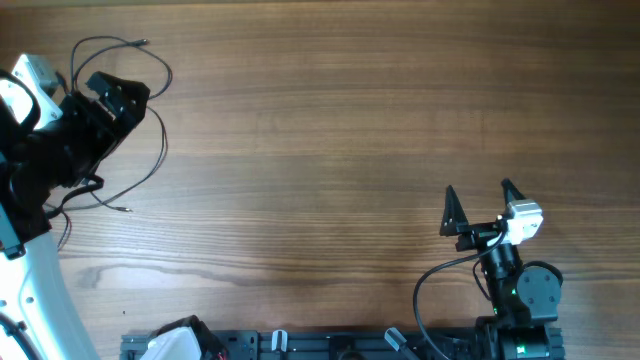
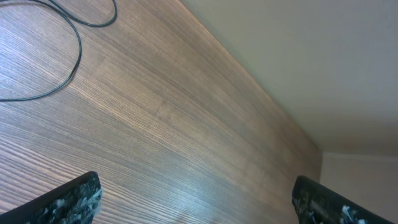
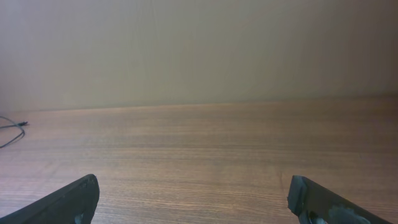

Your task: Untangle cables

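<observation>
Thin black cables (image 1: 155, 130) lie in loose long loops on the wooden table at the far left, with one plug end near the top (image 1: 143, 42) and another lower down (image 1: 125, 209). My left gripper (image 1: 115, 95) is open and empty, right over those loops. In the left wrist view a cable loop (image 2: 74, 37) curves at the upper left, apart from the fingers (image 2: 196, 199). My right gripper (image 1: 480, 200) is open and empty at the lower right, far from the cables. In the right wrist view a cable end (image 3: 11, 127) shows at the far left edge.
A black rail (image 1: 330, 345) with mounts runs along the table's front edge. A thicker black arm wire (image 1: 430, 280) loops beside the right arm's base. The white left arm (image 1: 35, 290) fills the lower left corner.
</observation>
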### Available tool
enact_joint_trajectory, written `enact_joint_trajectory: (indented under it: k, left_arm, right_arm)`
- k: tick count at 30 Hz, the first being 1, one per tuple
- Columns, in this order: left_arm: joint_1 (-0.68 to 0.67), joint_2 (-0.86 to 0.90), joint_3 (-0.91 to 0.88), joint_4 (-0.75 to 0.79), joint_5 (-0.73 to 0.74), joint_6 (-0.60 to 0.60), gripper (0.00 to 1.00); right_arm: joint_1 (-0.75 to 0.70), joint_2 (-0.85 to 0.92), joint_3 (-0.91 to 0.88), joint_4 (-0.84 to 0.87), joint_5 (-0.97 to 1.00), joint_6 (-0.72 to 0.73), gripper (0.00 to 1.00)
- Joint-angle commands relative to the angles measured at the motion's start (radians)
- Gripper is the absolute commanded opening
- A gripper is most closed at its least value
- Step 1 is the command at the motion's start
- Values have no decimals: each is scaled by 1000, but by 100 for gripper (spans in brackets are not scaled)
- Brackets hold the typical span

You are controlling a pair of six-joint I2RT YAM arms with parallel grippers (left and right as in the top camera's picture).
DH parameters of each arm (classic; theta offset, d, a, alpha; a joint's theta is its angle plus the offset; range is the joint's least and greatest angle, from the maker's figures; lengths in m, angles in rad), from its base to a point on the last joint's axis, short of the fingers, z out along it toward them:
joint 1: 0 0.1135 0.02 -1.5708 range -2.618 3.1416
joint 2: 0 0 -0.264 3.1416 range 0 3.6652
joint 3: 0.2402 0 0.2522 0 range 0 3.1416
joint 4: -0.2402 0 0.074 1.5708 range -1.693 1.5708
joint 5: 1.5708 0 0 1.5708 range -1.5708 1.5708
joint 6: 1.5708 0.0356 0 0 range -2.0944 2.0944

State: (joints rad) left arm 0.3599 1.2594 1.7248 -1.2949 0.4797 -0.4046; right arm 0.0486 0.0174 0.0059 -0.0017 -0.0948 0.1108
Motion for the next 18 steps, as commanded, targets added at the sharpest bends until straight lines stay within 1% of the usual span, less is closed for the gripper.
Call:
enact_joint_trajectory:
  k: [1, 5, 8, 9, 10, 12, 14, 16, 18]
  left_arm:
    - [-2, 0, -3, -13, -10, 15, 100]
    - [-2, 0, -4, -19, -71, 15, 100]
    - [-7, -40, -5, -19, -129, 16, 100]
    - [-21, -57, -8, -12, -142, 23, 100]
    - [-40, -74, -14, 11, -142, 56, 100]
    - [-114, -132, -65, 111, -152, 140, 100]
    - [-210, -215, -172, 272, -188, 192, 100]
    - [-260, -285, -274, 396, -215, 197, 100]
    - [-292, -380, -419, 538, -219, 196, 100]
  right_arm:
    - [-4, -13, -1, 4, 17, 4, 100]
    - [-4, -13, -1, 4, 17, 4, 100]
    - [-4, -13, -1, 4, 17, 4, 100]
    - [-4, -13, -1, 4, 17, 4, 100]
    - [-4, -13, -1, 4, 17, 4, 100]
    - [-4, -13, -1, 4, 17, 4, 100]
    - [-4, -13, -1, 4, 17, 4, 100]
    - [-4, -13, -1, 4, 17, 4, 100]
    - [-4, -13, -1, 4, 17, 4, 100]
